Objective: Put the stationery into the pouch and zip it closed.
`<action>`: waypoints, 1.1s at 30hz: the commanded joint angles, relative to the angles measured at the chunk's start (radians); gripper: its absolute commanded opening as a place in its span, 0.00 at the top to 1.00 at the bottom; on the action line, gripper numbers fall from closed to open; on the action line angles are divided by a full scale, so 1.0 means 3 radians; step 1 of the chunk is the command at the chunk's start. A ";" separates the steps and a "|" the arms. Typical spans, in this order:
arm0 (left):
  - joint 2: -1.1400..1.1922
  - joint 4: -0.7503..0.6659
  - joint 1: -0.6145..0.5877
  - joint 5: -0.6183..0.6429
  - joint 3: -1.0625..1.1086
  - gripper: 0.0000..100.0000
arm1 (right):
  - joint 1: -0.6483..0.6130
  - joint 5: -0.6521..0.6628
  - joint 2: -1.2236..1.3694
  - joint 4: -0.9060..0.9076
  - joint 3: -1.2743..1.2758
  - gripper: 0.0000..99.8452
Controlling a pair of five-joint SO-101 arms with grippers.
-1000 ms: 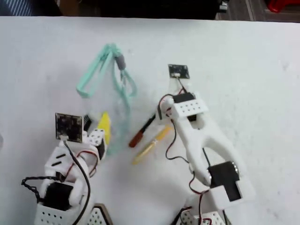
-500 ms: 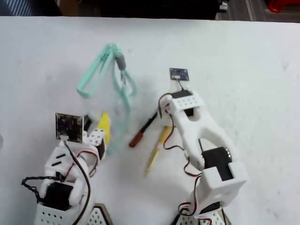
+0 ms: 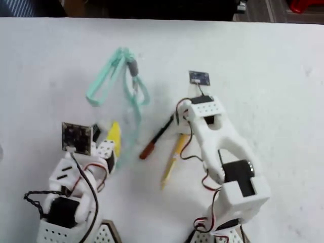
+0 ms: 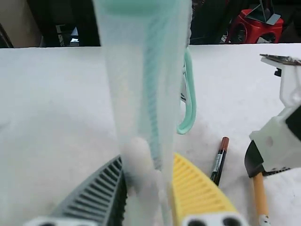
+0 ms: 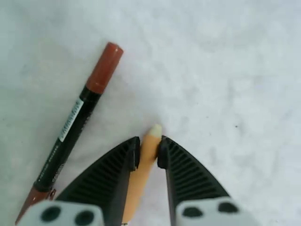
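Slippage looms: your right hand (image 5: 149, 147) pinches the pencil (image 3: 173, 156) near one end, so it could pivot out. Your left hand (image 4: 148, 169) pinches the pouch (image 4: 141, 70).

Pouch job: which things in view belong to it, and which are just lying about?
Job: pouch, held by left tool; yellow pencil, in right tool; brown-capped pen on table.
Lying about: red object beyond the table's far edge.

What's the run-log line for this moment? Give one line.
left gripper: shut on clear mint-trimmed pouch | right gripper: shut on orange pencil | brown-capped black pen: loose on white table
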 commanded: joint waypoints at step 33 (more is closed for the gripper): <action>-0.0028 0.0312 0.0309 -0.0153 -0.0205 0.77 | -0.0212 0.1340 -0.4145 -0.0130 0.0174 0.98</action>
